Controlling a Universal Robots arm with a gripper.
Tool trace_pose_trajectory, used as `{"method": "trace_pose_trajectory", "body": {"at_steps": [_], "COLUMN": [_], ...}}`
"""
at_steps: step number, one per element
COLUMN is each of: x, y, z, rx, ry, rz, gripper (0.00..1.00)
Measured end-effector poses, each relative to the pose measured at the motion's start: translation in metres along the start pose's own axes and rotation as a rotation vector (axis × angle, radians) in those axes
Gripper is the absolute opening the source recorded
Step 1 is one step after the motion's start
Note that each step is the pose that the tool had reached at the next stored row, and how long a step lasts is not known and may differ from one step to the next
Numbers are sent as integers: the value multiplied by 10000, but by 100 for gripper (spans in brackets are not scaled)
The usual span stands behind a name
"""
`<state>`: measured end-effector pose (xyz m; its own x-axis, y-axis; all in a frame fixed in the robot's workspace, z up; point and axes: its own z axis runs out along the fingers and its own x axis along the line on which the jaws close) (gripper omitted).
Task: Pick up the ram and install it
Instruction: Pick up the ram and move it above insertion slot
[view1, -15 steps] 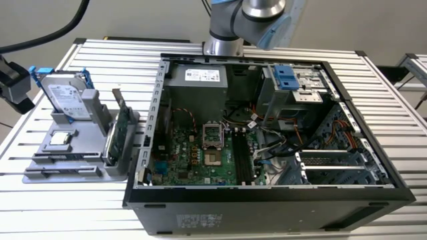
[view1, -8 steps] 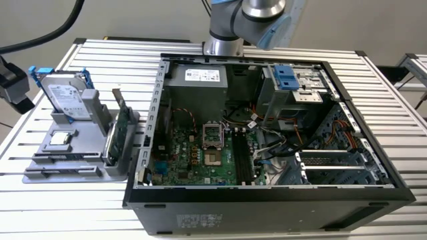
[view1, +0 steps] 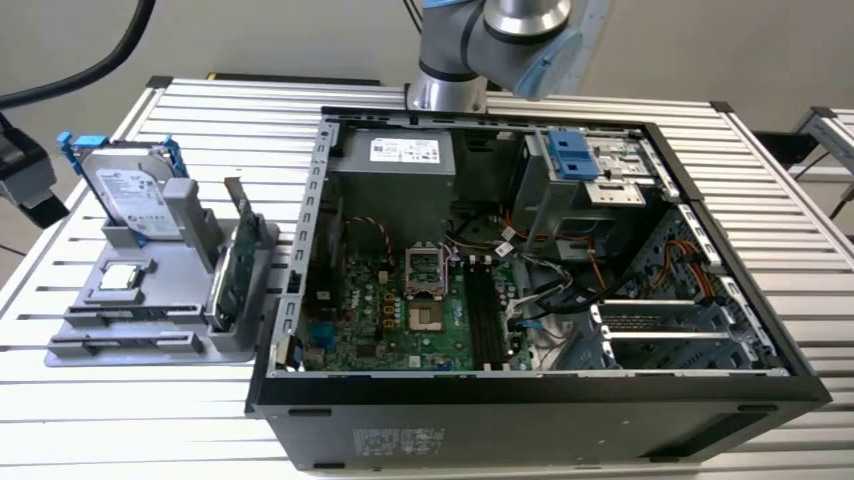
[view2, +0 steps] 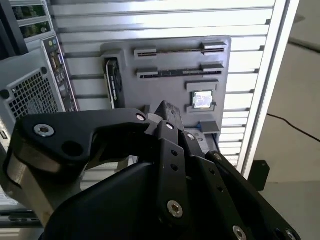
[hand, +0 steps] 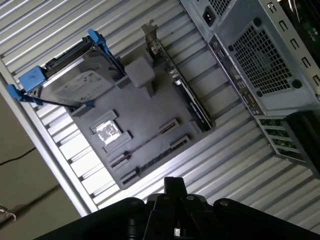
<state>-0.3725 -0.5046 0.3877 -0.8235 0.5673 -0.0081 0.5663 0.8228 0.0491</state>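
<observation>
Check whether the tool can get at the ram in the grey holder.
Probably yes: the tool faces the grey holder, and nothing stands between it and the ram.

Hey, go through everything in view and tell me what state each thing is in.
computer case, lying on its side, open on top
hard drive, upright in the gray holder
expansion card, standing on edge in the holder
processor chip, lying flat in the holder
ram, edge-on in a holder slot, not picked up
claw, off the holder, not touching the ram
</observation>
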Motion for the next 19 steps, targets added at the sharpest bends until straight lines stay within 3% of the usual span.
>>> {"method": "trace_pose_trajectory", "body": {"at_steps": [19], "x": [10], "y": [-6], "z": [-4], "rx": [13], "ry": [-79], "rz": [1605], "gripper": [0]}}
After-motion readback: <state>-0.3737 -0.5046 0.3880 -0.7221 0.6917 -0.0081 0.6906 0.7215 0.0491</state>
